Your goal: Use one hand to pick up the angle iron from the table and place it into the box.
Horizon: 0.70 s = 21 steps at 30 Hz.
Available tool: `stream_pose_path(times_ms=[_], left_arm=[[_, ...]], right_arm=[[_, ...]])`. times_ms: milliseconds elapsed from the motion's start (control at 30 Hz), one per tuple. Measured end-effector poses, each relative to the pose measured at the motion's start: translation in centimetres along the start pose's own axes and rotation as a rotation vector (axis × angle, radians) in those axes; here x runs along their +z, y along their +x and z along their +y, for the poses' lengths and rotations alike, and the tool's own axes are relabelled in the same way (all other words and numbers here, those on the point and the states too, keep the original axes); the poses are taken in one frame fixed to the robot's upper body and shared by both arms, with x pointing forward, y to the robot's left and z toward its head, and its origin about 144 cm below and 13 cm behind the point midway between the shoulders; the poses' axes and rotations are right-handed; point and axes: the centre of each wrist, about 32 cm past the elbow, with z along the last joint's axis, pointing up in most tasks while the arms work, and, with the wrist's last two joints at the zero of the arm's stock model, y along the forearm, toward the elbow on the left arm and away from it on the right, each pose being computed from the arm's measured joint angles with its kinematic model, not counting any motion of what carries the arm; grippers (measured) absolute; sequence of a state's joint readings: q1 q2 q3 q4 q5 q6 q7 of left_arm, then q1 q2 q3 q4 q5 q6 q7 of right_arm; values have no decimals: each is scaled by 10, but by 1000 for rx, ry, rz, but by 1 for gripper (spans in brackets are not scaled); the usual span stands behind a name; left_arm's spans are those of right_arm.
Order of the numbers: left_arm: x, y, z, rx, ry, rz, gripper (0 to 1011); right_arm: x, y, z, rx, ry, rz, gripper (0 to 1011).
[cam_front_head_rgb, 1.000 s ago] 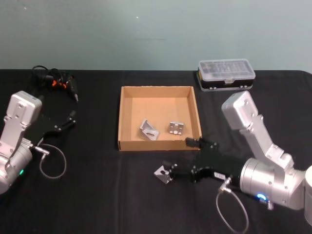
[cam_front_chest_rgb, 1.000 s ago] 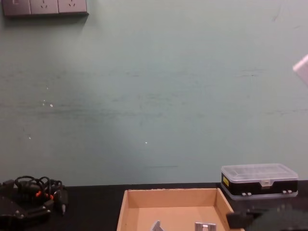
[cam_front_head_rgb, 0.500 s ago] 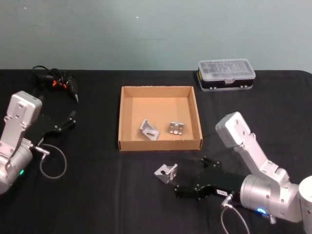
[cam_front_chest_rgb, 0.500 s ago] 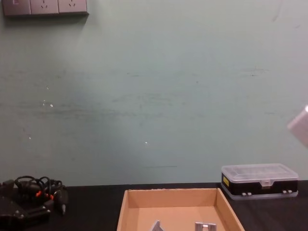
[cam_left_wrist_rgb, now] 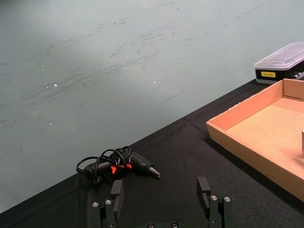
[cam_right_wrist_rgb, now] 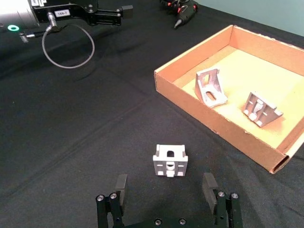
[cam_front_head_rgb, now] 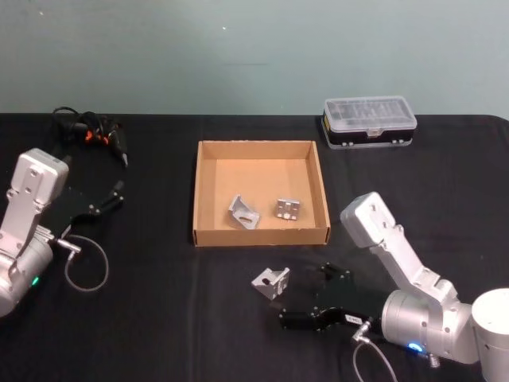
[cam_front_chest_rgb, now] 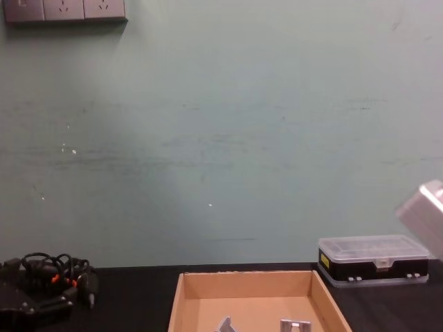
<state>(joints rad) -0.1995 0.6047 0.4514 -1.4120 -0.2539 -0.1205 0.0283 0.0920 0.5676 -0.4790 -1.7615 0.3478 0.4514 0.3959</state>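
Head view: right tool (cam_front_head_rgb: 306,294), spread, lies lower centre beside the angle iron (cam_front_head_rgb: 270,282) on the counter (cam_front_head_rgb: 159,318) below the box (cam_front_head_rgb: 258,236); pre-grasp step, next likely advance and pinch; left tool (cam_front_head_rgb: 111,197), spread, idle at left.

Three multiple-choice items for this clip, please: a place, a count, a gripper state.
1. Where is the loose angle iron? A) in the box B) on the table before the box C) on the plastic case
2. Angle irons in the box? A) none B) one C) two
3. The right gripper is A) open, clear of the iron B) shut on it C) shut, empty
Answers: B, it lies on the black tabletop; C, two grey pieces inside; A, fingers apart, iron ahead of them. The left gripper rests parked at the table's left.
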Motion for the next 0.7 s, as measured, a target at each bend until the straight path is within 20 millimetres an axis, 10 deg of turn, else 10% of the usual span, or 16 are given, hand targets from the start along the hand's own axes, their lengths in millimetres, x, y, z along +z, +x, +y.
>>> stream_pose_path(times_ms=[700], left_arm=[[0,0,0,0,0,0,1011]], right_arm=[[-1,5,26,21,6,-6,1000]])
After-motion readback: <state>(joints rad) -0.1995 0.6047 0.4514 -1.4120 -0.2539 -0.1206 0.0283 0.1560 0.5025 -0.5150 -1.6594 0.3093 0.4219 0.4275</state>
